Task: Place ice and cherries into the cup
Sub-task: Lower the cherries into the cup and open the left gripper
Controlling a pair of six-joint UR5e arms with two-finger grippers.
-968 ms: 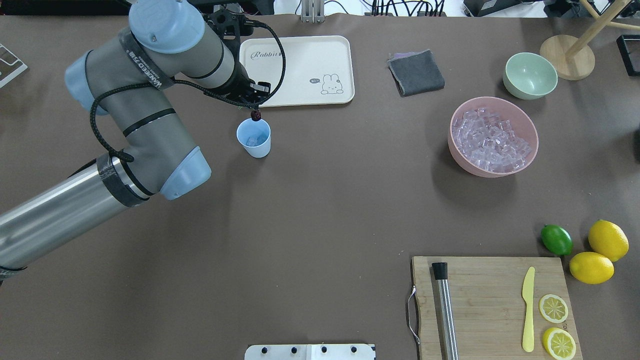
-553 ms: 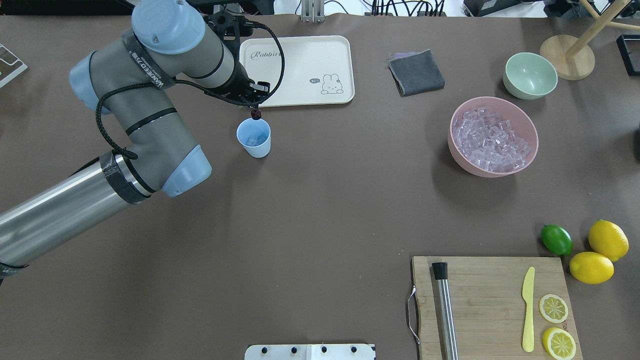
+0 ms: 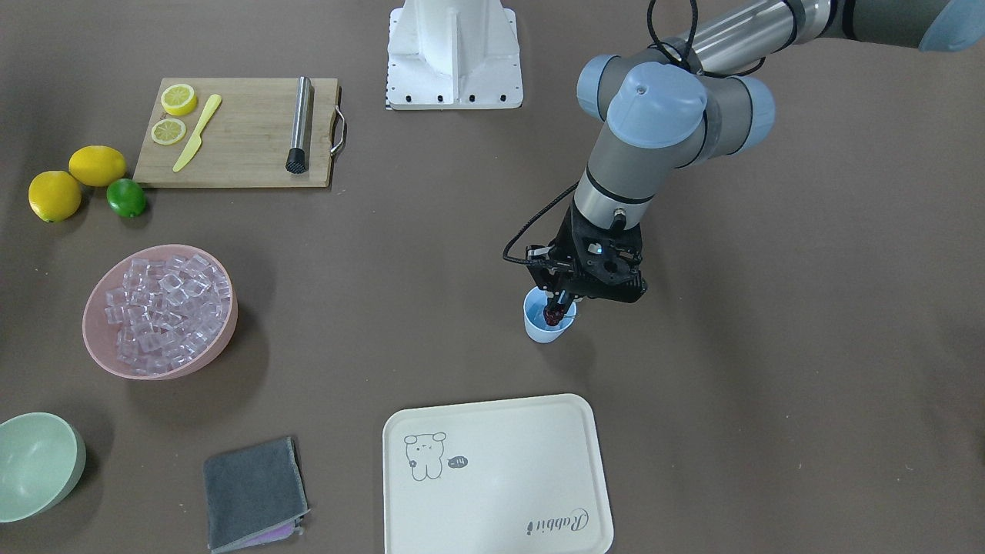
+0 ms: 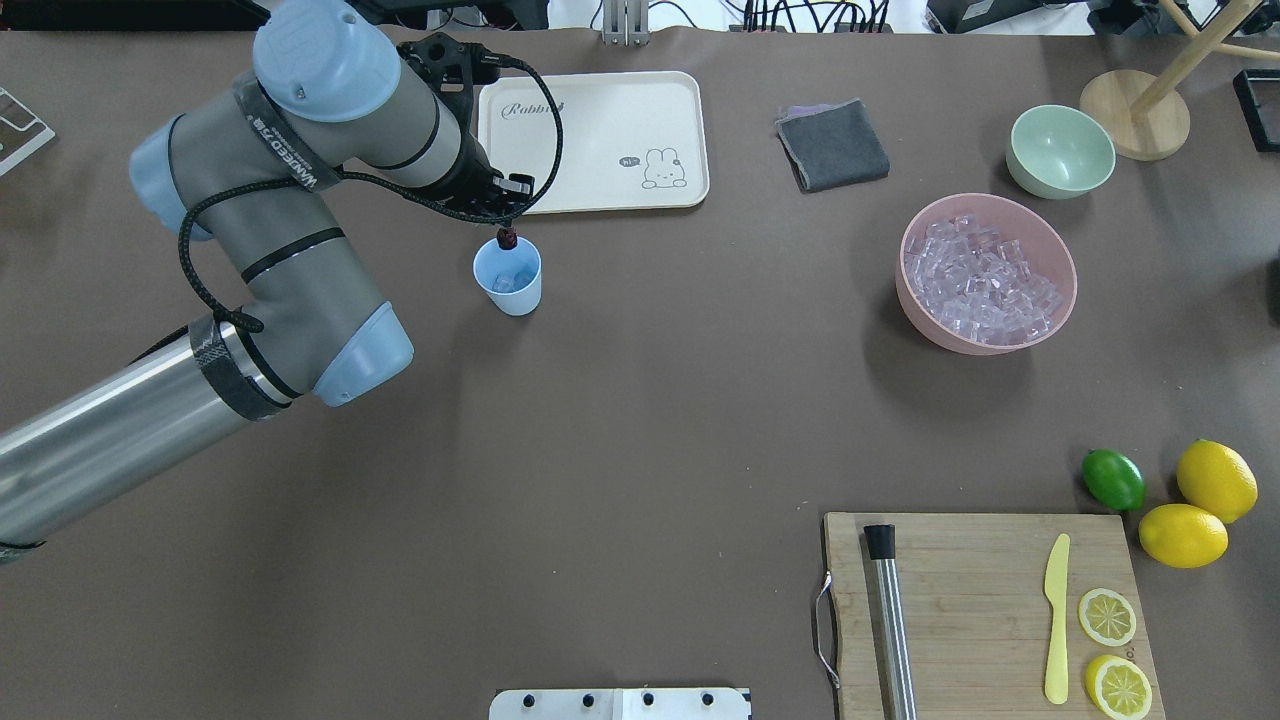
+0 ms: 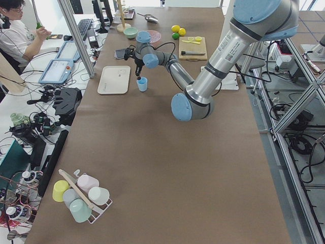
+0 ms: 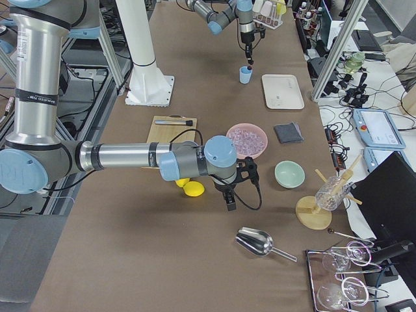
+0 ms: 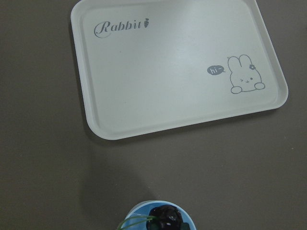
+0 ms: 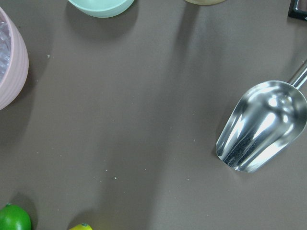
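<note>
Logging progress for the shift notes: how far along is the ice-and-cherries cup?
Done: some ice already lies in the cup. In hand: the left tool is shut on the cherries, which hang at the cup's mouth, not yet released. Left: letting them drop in, then pulling the arm clear.

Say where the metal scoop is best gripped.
Probably by its thin handle, coming straight down from above. The scoop lies flat on the table, open side up, and its bowl looks too wide for a two-finger grip.
</note>
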